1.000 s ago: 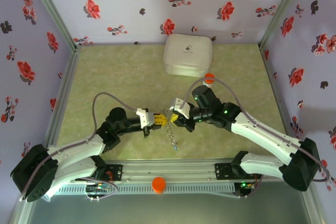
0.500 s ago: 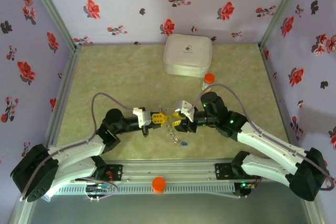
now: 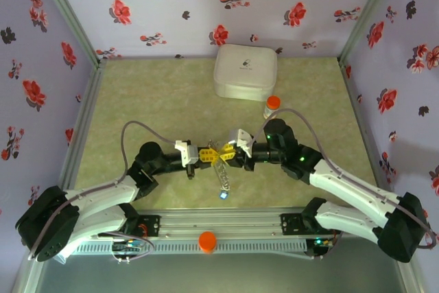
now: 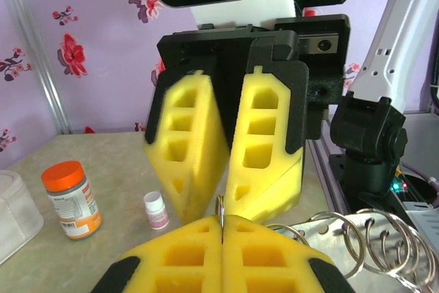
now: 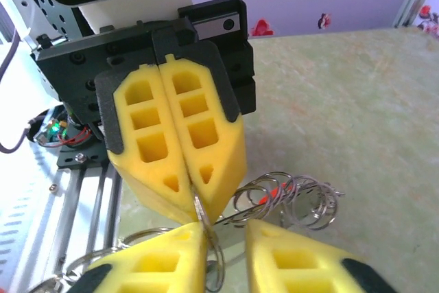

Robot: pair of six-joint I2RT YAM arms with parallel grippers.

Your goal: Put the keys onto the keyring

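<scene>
My left gripper (image 3: 208,156) (image 4: 223,230) is shut on a thin silvery ring, the keyring (image 4: 223,206) (image 5: 201,212), held edge-on between its yellow pads. My right gripper (image 3: 230,154) (image 5: 226,238) faces it tip to tip and is open. The ring lies against its left fingertip (image 5: 180,246), and a gap separates it from the other fingertip. A bundle of linked metal rings (image 5: 296,198) (image 4: 370,232) hangs off to the side with a red key (image 5: 274,189) among them. In the top view the bundle (image 3: 222,176) dangles below both grippers and ends in a blue key (image 3: 224,197).
A white rounded box (image 3: 245,71) sits at the back. An orange-capped bottle (image 3: 272,106) (image 4: 70,198) stands just behind the right arm, a tiny white-capped vial (image 4: 156,210) beside it. The metal rail (image 3: 219,223) runs along the near edge below the dangling rings.
The right gripper rose to the left gripper's level, spread its fingers and narrowed them again around the ring. The dangling bundle swung right, then back under the grippers. The left gripper stayed shut.
</scene>
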